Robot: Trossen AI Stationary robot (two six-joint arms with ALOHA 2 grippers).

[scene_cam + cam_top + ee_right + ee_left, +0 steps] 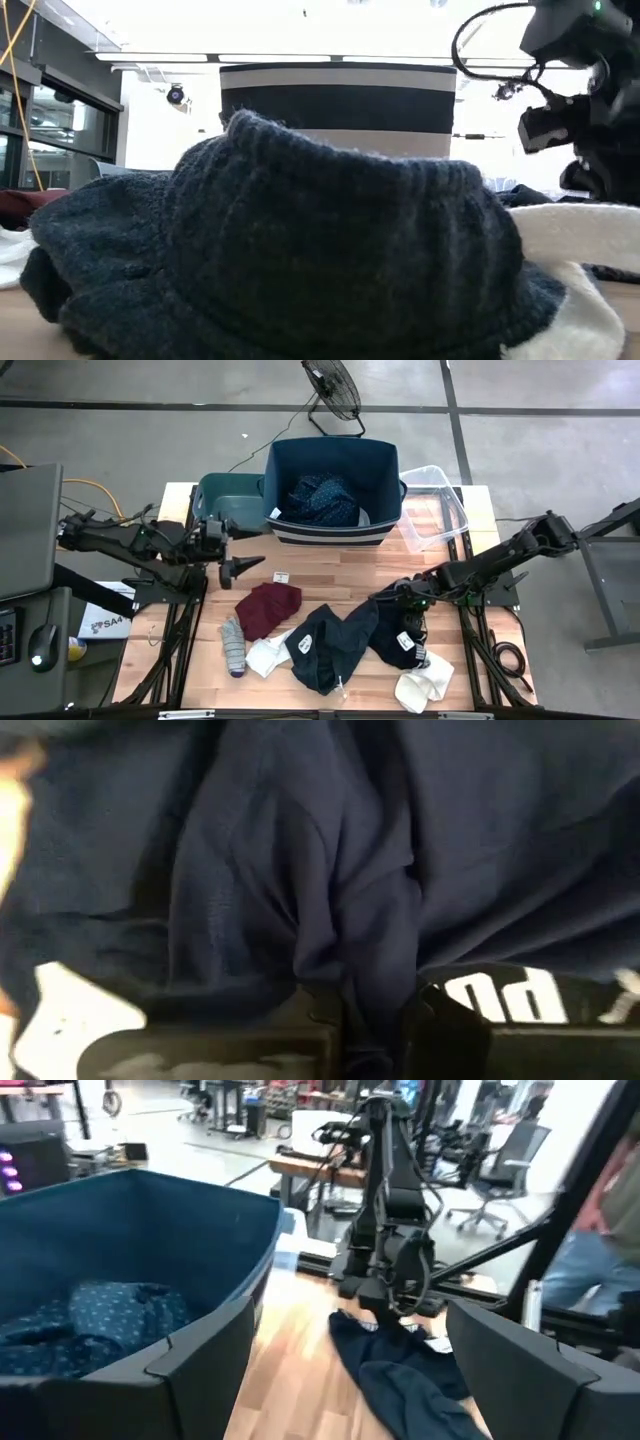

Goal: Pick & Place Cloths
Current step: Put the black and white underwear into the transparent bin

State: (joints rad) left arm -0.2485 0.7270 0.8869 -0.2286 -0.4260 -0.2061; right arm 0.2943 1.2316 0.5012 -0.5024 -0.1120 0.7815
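Black cloth [330, 920] is pinched between the right gripper [375, 1015] fingers; left fingers [200, 1350] spread.

We see two dark, nearly black arms built of slim tubular links joined by chunkier rounded joints. The left arm [130, 542] ends in a left gripper [243, 569] with two tapered, pointed black fingers [190, 1370] whose inner faces look flat and matte. On the right arm [500, 560], thin black cables loop loosely beside the links, and a small green light glows by the wrist at about nine o'clock from its elbow. The right gripper [392, 1276] has a blocky black housing wrapped in looping cables.
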